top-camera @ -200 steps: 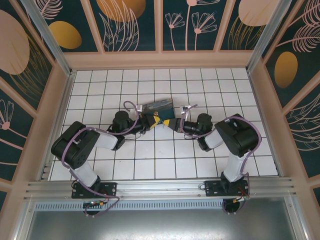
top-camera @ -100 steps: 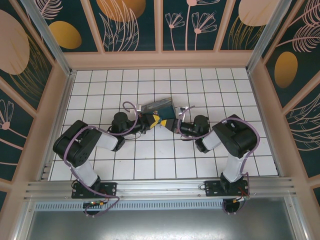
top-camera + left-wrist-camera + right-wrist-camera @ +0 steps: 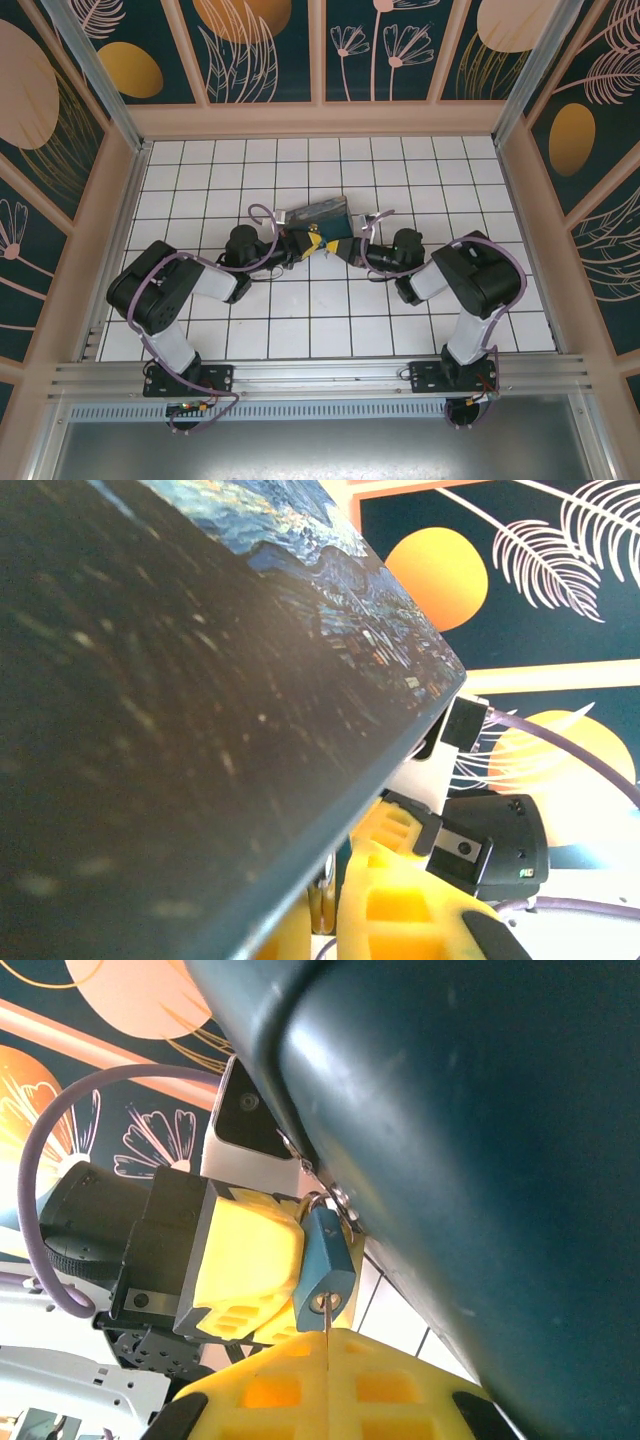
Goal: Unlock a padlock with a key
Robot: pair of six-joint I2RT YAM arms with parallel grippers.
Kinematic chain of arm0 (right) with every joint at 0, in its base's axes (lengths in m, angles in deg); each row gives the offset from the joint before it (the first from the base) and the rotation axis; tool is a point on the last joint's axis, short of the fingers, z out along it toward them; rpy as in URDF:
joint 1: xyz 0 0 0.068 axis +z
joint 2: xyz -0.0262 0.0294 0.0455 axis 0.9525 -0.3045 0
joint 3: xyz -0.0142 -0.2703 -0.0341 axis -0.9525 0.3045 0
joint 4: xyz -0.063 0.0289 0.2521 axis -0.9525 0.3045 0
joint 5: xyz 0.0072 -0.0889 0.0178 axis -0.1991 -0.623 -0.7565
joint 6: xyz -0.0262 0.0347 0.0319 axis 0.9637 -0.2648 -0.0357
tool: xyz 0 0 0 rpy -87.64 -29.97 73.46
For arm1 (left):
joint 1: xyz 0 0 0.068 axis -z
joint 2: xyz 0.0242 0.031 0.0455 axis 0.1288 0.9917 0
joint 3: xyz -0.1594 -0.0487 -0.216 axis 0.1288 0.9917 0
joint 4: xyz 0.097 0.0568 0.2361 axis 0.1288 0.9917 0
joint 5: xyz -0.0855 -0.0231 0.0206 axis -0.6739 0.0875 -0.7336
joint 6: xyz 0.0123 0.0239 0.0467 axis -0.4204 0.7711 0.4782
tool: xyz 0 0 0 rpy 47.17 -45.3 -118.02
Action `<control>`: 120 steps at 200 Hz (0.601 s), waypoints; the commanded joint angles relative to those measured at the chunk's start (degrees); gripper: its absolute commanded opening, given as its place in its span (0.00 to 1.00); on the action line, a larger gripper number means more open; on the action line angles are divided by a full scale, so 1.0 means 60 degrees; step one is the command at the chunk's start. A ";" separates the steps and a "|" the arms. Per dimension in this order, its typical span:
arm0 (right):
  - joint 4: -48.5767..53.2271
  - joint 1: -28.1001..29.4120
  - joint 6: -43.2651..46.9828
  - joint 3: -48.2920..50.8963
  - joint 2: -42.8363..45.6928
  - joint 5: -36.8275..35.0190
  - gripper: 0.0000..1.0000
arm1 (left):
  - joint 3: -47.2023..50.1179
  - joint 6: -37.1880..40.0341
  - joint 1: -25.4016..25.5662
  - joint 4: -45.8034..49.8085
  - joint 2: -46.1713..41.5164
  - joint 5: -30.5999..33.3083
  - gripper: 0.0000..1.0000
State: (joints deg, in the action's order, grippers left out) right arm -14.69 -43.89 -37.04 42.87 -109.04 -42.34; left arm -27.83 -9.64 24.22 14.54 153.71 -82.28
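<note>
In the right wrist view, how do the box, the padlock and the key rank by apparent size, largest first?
1. box, though its closeness to the camera enlarges it
2. padlock
3. key, with only a thin sliver visible

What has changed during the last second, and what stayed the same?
The right arm nudged left toward the box, then drew back to where it began; the left arm shifted its elbow slightly right. The right gripper keeps the key at the padlock, the left gripper stays shut on the padlock, the box has not moved.
</note>
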 commanded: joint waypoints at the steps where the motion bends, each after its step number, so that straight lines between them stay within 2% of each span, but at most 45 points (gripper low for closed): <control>1: -0.0332 -0.0437 0.0202 -0.0107 0.0565 -0.0627 0.00 | 0.0030 0.0631 0.0264 0.0403 -0.0349 -0.0973 0.00; 79: -0.0196 -0.0431 0.0231 0.0141 0.0783 -0.0651 0.00 | -0.0049 0.0604 0.0268 0.0461 -0.0247 -0.0842 0.00; 120: -0.0765 -0.0283 -0.0094 0.1171 0.1201 -0.1380 0.00 | -0.0096 0.0463 0.0263 0.0541 -0.0237 -0.0648 0.00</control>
State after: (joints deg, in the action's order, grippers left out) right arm -14.49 -46.30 -36.85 46.65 -104.91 -47.06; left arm -27.79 -7.41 25.29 19.23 153.30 -84.96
